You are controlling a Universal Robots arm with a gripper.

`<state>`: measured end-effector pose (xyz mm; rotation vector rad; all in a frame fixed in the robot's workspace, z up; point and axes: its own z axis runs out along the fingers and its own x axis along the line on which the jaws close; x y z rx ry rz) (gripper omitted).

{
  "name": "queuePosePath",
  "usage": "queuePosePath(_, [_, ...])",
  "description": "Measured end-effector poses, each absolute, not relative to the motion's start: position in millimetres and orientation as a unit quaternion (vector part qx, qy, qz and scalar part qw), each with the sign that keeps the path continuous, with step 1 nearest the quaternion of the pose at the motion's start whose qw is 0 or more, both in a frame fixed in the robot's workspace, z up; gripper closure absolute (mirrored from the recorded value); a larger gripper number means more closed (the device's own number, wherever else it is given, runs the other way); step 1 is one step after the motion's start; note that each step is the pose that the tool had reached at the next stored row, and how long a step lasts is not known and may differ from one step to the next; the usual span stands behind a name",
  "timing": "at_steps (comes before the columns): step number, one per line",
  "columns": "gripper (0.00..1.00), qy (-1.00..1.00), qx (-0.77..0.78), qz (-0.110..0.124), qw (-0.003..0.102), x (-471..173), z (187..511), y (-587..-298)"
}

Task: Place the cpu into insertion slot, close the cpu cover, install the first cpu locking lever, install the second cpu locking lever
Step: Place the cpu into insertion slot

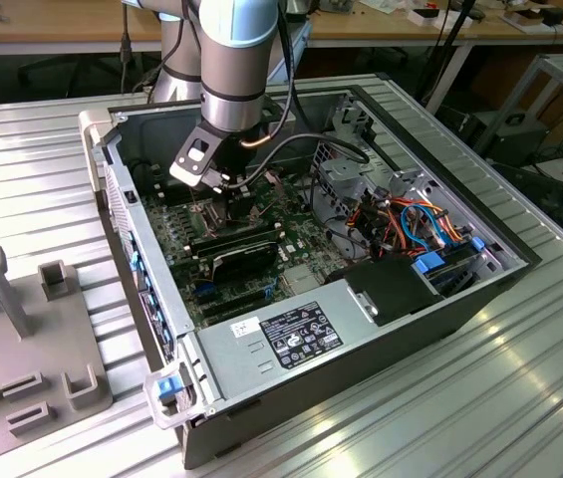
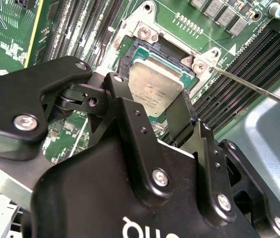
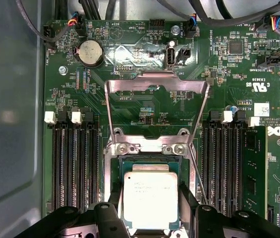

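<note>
The cpu, a silver square chip, lies over the insertion slot on the green motherboard; it is also seen in the second wrist view. My gripper straddles it, with a black finger against each opposite edge, shut on the chip. The cpu cover stands raised on its hinge, its window open toward the board. A thin wire locking lever sticks out beside the socket. In the exterior view the gripper reaches down into the open case.
Black memory slots run along both sides of the socket. The open computer case holds a black power supply, a drive cage and coloured cables. A grey fixture plate lies at the exterior view's left.
</note>
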<state>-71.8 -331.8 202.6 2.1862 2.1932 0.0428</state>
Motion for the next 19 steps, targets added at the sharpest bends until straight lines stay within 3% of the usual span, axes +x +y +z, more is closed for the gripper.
queuePosePath(19, [0.46,0.708,0.706,0.014,0.022,-70.4,200.6,-331.8])
